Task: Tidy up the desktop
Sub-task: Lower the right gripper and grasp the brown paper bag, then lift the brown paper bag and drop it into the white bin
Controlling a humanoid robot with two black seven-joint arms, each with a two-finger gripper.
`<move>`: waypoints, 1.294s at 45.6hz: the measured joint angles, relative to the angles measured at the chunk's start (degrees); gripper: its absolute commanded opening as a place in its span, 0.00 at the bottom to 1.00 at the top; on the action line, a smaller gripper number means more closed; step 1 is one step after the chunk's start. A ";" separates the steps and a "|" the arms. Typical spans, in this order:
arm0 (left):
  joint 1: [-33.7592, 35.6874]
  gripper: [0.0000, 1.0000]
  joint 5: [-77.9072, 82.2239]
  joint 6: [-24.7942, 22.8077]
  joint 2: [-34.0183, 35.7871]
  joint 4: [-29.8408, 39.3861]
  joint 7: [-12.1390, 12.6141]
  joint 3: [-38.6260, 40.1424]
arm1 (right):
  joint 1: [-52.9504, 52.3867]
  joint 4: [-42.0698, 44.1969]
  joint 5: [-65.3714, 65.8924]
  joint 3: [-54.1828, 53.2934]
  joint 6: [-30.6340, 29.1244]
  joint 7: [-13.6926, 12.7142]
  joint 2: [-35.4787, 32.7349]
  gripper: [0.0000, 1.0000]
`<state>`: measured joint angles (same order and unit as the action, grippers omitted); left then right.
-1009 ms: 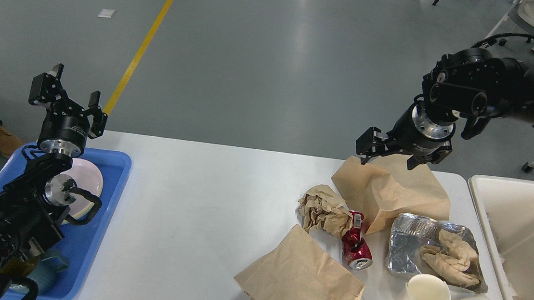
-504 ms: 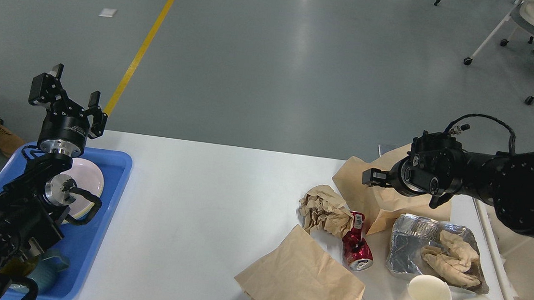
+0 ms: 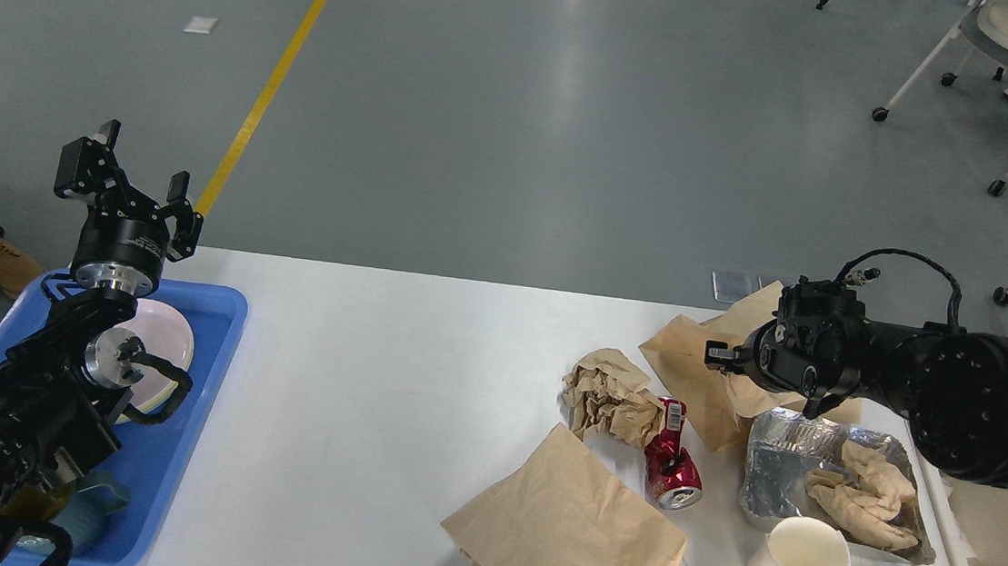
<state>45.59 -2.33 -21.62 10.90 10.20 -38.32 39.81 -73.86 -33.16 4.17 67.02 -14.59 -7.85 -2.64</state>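
white desktop point(image 3: 366, 399) fills the middle. at three o'clock our right gripper point(image 3: 717, 352) sits low over a brown paper bag point(image 3: 696, 382); we cannot tell its fingers apart. at nine o'clock our left gripper point(image 3: 125, 186) is spread wide.

Two black arms are seen, built from chunky matte segments. The left arm point(image 3: 48, 389) is made of blocky black housings joined by polished silver discs, with thick black cable looped beside the wrist. A round black collar with small white lettering and a bright metal ring is carried below the left gripper point(image 3: 125, 181), whose two black fingers are angular and studded with small screws. The right arm point(image 3: 968, 406) is formed of rounded, dimpled black casings. A thin black cable is arched over its wrist, ending at a small silver connector.
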 measured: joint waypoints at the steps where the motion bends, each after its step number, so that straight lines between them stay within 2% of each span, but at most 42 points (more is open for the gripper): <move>1: 0.00 0.96 0.01 0.00 0.00 0.00 0.00 0.00 | 0.01 0.00 -0.06 -0.05 0.00 -0.01 0.00 0.00; 16: 0.00 0.96 0.01 0.00 0.00 0.00 0.00 0.00 | -2.32 -0.61 -0.40 -1.99 2.83 0.01 -0.35 0.00; 28: -0.06 0.96 -0.03 0.00 0.00 0.00 0.00 0.00 | -13.16 -7.37 -0.40 -6.39 2.32 0.36 -5.81 0.00; 34: -0.06 0.96 -0.03 0.00 0.00 0.00 0.00 0.00 | -19.90 -11.14 -0.40 -8.64 -0.71 0.61 -9.61 0.00; 48: -0.06 0.96 0.00 0.00 0.00 0.00 0.00 0.00 | -32.22 -13.60 -0.39 -14.16 -14.78 0.72 -19.42 0.00; 53: -0.06 0.96 0.02 0.00 0.00 0.00 0.00 0.00 | -34.39 -13.37 -0.40 -14.36 -15.92 0.73 -21.26 0.00; 59: -0.04 0.96 0.02 0.00 0.00 0.00 0.00 0.00 | -33.34 -12.15 -0.34 -13.66 -13.93 0.47 -23.61 0.00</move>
<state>45.55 -2.31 -21.62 10.90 10.19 -38.32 39.81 -107.20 -45.31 3.83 53.36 -28.52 -7.37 -26.25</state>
